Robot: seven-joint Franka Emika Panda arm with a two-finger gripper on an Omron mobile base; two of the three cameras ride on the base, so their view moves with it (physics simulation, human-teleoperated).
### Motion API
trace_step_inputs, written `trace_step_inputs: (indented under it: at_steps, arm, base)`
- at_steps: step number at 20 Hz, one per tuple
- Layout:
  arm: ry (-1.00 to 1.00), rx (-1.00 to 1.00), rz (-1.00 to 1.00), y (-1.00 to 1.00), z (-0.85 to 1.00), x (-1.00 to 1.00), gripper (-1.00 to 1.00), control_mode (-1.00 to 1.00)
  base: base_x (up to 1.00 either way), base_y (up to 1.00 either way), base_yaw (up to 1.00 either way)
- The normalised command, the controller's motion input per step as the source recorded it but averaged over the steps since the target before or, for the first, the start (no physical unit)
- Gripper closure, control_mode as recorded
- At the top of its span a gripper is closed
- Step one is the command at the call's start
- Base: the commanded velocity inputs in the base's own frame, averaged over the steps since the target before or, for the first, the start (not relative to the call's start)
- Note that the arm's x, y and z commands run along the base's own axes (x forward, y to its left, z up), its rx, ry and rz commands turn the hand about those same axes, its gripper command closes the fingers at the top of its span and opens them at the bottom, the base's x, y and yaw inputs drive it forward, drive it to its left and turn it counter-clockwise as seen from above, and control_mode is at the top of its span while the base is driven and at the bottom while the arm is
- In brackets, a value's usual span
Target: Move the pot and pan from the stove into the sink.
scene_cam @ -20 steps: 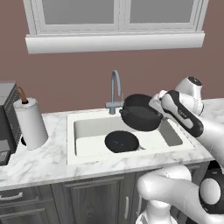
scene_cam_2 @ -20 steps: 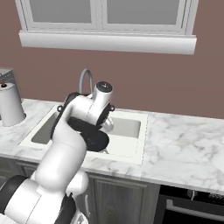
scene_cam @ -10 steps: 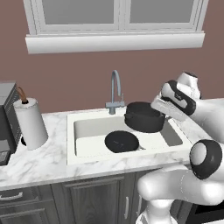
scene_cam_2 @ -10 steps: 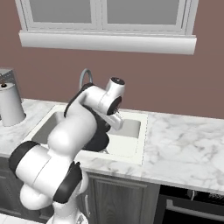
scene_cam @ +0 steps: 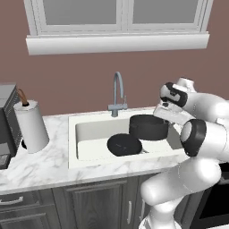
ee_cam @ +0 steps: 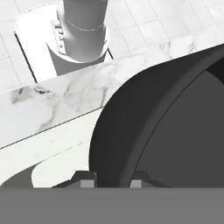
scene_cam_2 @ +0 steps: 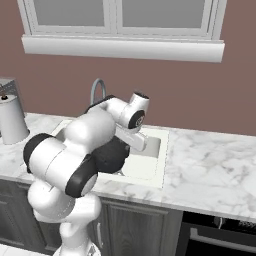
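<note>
The dark grey pot [scene_cam: 148,126] hangs low in the right half of the white sink [scene_cam: 72,147], tilted a little. My gripper [scene_cam: 161,116] is shut on its right rim. In the hand view the fingertips [ee_cam: 87,181] straddle the pot's wall [ee_cam: 175,131], and my gripper [ee_cam: 111,181] is clamped over it. The black pan [scene_cam: 124,145] lies flat on the basin floor, just left of the pot and in front of it. From the right base view the pot [scene_cam_2: 112,155] is partly hidden behind my arm. The stove is out of view.
The grey gooseneck faucet [scene_cam: 117,95] stands behind the basin, close to the pot's back left. A paper towel roll [scene_cam: 31,126] and a dark appliance [scene_cam: 6,125] sit on the left counter. Marble counter [scene_cam_2: 210,165] stretches right of the sink.
The pot has come down from above the basin's right side to lower within it, still held. My elbow has swung up and away from the cameras. The pan has stayed put.
</note>
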Motion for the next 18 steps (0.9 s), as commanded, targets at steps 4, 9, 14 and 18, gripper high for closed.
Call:
trace_step_inputs:
  at_steps: [4, 9, 14, 18]
  arm:
    - [0.10, -0.01, 0.06, 0.00, -0.31, 0.47, 1.00, -1.00]
    - [0.03, -0.02, 0.05, 0.00, -0.27, 0.46, 1.00, -1.00]
    - [0.00, -0.04, 0.05, 0.00, -0.12, -0.02, 1.00, -1.00]
    - [-0.04, -0.16, 0.14, 0.00, -0.44, -0.57, 1.00, -1.00]
  base:
    - [0.00, 0.00, 0.00]
    - [0.00, 0.00, 0.00]
    - [0.00, 0.00, 0.00]
    - [0.00, 0.00, 0.00]
